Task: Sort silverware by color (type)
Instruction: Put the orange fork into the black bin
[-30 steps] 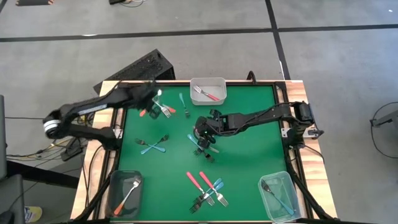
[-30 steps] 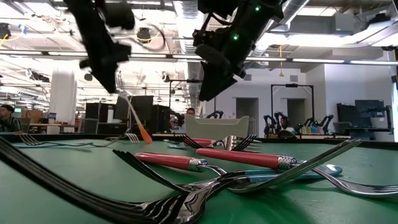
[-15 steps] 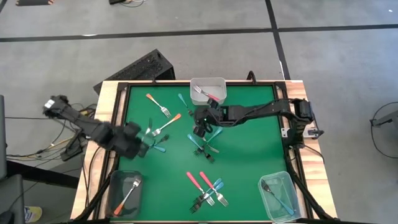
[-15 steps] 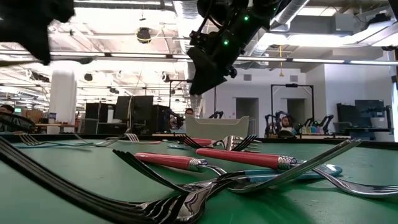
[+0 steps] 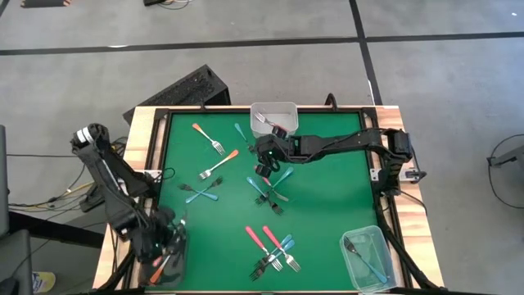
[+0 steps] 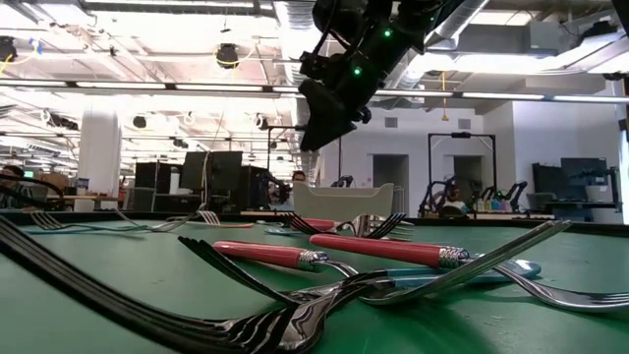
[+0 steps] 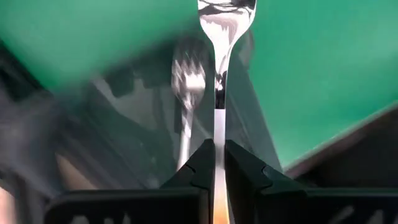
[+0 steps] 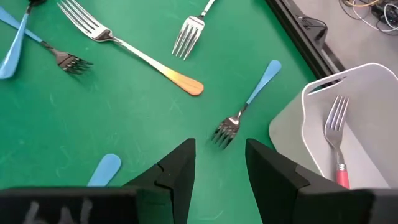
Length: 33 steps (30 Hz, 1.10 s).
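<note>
- Low view, nearest the lens: dark fork tines (image 6: 246,329) fill the foreground, blurred, handles cut off by the frame edge. Behind them two pink-handled forks (image 6: 265,254) lie crossed over a blue one; colours farther back are hard to read.
- Left gripper (image 5: 160,246) is over the clear tub (image 5: 151,277) at the table's near-left corner. In its wrist view the fingers (image 7: 202,168) are pressed onto the orange-handled fork (image 7: 221,93), tines pointing away. A second fork (image 7: 188,106) lies in the tub below, smeared; its handle colour is not readable there.
- From above, the arm covers most of that tub; only an orange streak shows.
- Right gripper (image 5: 264,168) hangs above mid-table, fingers (image 8: 180,171) spread, nothing between them. Beneath it lies a blue-handled fork (image 8: 249,102), with another orange-handled one (image 8: 134,53) near.
- White tub (image 8: 364,87) at the far edge holds a pink-handled fork (image 8: 337,149), handle cut off.
- Clear tub at near-right (image 5: 364,258) holds one blue fork.
- Remaining forks are scattered on the green mat (image 5: 327,205).
</note>
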### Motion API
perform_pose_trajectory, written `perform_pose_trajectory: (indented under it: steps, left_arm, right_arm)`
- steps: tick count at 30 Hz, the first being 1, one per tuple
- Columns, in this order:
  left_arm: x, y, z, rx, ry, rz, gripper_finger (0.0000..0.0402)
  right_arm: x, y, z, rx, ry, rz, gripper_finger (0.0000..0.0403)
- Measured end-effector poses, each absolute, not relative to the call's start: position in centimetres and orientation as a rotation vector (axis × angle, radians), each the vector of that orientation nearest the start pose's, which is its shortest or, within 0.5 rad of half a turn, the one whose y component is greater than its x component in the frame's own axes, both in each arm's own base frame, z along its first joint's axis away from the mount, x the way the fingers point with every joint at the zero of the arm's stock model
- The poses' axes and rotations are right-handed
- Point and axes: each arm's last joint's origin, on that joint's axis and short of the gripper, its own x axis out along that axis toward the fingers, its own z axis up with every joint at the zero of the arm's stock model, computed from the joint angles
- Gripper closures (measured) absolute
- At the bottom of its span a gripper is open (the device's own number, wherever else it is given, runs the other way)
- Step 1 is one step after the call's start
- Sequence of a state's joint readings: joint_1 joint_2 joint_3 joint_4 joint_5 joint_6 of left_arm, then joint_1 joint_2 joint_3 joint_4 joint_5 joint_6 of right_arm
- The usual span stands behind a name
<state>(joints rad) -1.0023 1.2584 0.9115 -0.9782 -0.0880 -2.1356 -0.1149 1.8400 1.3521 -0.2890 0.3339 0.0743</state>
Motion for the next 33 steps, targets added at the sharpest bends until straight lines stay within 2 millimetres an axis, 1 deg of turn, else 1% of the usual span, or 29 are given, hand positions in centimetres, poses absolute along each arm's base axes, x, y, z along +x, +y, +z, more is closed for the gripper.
perform_pose_trajectory:
  steps: [3, 6, 9, 12, 15, 19, 23, 26, 28, 30, 33]
  left_arm:
    - [12.0, -19.1, 22.5, -1.075, 1.328, 0.653, 0.0385]
    - [11.7, -20.0, 21.7, -1.038, 1.37, 0.66, 0.0384]
    - [11.3, -20.4, 21.2, -1.011, 1.381, 0.684, 0.0383]
    - [11.2, -20.5, 21.0, -1.004, 1.369, 0.693, 0.0379]
    - [11.2, -20.3, 21.4, -1.001, 1.332, 0.673, 0.036]
    - [11.0, -19.6, 22.4, -1.025, 1.309, 0.635, 0.0308]
    - [10.3, -18.1, 23.8, -1.03, 1.264, 0.634, 0.025]
    - [10.3, -16.0, 25.0, -0.99, 1.099, 0.616, 0.0219]
    - [10.4, -14.4, 25.9, -0.926, 0.968, 0.598, 0.0209]
    - [10.9, -12.6, 26.6, -0.845, 0.866, 0.598, 0.0206]
    - [12.2, -9.9, 27.2, -0.715, 0.826, 0.624, 0.0206]
  right_arm:
    - [39.9, -5.5, 22.9, -0.006, 0.763, -0.437, 0.0237]
    - [39.9, -5.5, 22.9, -0.004, 0.763, -0.436, 0.0237]
    - [39.9, -5.3, 22.9, -0.003, 0.762, -0.432, 0.0237]
    - [39.9, -5.0, 22.9, -0.002, 0.766, -0.426, 0.0237]
    - [39.9, -4.6, 22.8, -0.004, 0.779, -0.416, 0.0237]
    - [39.8, -4.1, 22.7, 0.007, 0.797, -0.413, 0.0237]
    - [39.6, -3.7, 22.5, 0.02, 0.817, -0.414, 0.0237]
    - [39.5, -3.3, 22.3, 0.013, 0.842, -0.406, 0.0237]
    - [39.4, -2.8, 22.2, 0.008, 0.854, -0.396, 0.0237]
    - [39.4, -2.4, 21.5, 0.008, 0.833, -0.382, 0.0237]
    - [38.7, -2.0, 19.4, 0.071, 0.851, -0.326, 0.0237]
